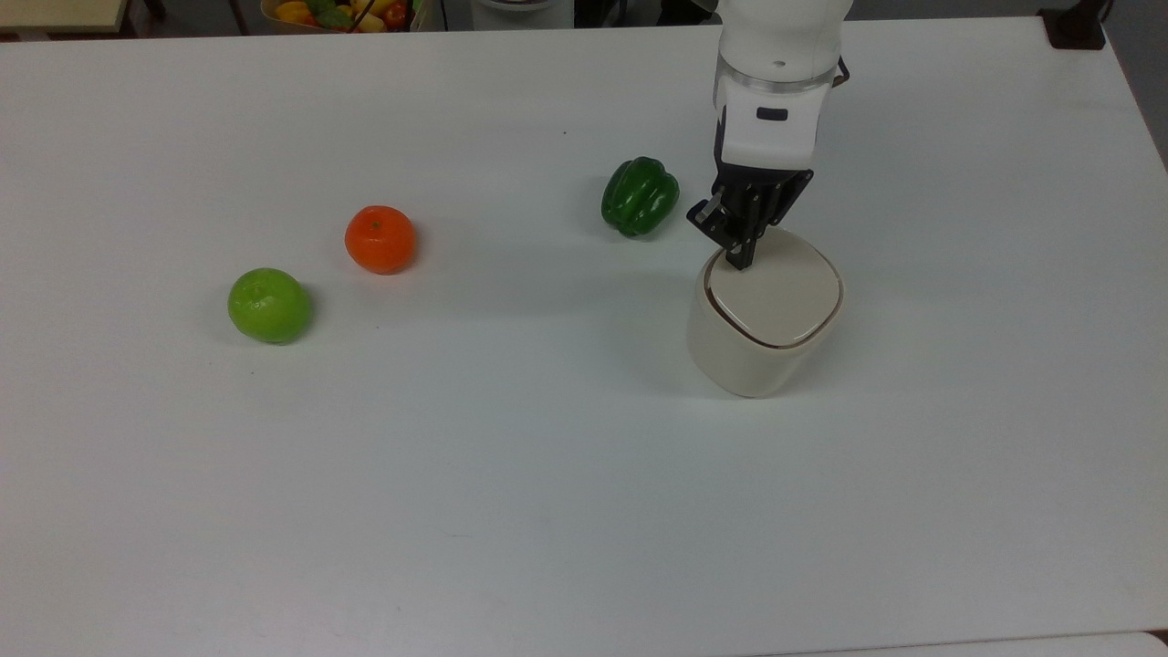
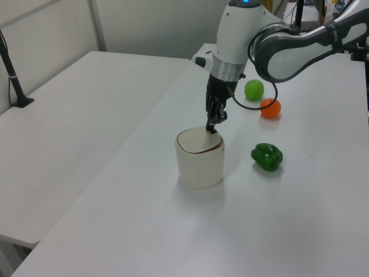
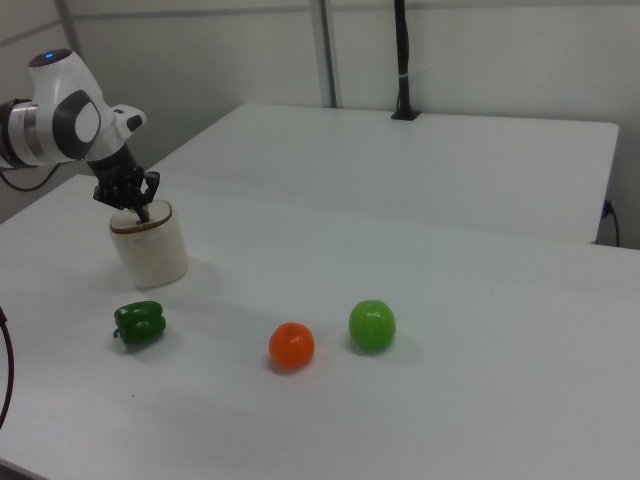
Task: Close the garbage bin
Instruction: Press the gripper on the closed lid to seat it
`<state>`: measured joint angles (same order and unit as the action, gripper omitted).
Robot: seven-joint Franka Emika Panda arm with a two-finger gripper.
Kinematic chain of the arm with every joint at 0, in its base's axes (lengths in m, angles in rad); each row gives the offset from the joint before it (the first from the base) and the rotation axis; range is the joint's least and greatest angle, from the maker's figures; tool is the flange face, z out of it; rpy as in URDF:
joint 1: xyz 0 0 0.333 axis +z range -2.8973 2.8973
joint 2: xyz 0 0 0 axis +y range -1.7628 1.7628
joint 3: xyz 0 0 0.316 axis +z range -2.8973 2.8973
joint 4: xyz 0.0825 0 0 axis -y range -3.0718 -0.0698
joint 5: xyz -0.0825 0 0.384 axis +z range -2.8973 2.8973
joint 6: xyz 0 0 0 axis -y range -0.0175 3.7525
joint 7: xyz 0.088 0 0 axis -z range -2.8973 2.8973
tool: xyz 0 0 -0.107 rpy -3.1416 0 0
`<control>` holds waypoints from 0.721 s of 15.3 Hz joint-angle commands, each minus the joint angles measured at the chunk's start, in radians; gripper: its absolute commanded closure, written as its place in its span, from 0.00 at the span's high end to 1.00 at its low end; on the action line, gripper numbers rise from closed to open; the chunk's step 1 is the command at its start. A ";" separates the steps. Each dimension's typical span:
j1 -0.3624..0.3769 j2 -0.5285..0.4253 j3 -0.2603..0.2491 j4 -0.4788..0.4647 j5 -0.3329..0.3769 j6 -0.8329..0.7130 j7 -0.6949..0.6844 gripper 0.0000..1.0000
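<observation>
The cream garbage bin [image 1: 762, 319] [image 2: 199, 161] [image 3: 150, 248] stands upright on the white table, its flat lid lying level in the rim with only a thin dark seam around it. My gripper [image 1: 741, 260] [image 2: 214, 129] [image 3: 141, 213] points down, shut, with its tip touching the lid's edge nearest the green pepper, at the top view's upper left of the lid. Nothing is held between the fingers.
A green bell pepper [image 1: 640, 195] [image 2: 267, 157] [image 3: 139, 323] lies close to the bin. An orange [image 1: 380, 239] [image 2: 270, 108] [image 3: 292, 346] and a green apple [image 1: 269, 305] [image 2: 253, 89] [image 3: 372, 325] sit farther off. A bowl of fruit [image 1: 342, 13] stands beyond the table's far edge.
</observation>
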<state>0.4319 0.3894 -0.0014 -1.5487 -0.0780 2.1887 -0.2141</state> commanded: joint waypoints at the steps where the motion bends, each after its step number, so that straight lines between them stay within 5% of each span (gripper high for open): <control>1: 0.007 -0.006 -0.002 -0.011 0.012 -0.032 -0.025 0.00; 11: 0.010 0.031 -0.002 -0.010 0.014 -0.026 -0.025 0.00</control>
<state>0.4349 0.4025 0.0001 -1.5515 -0.0780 2.1762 -0.2154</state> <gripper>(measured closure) 0.991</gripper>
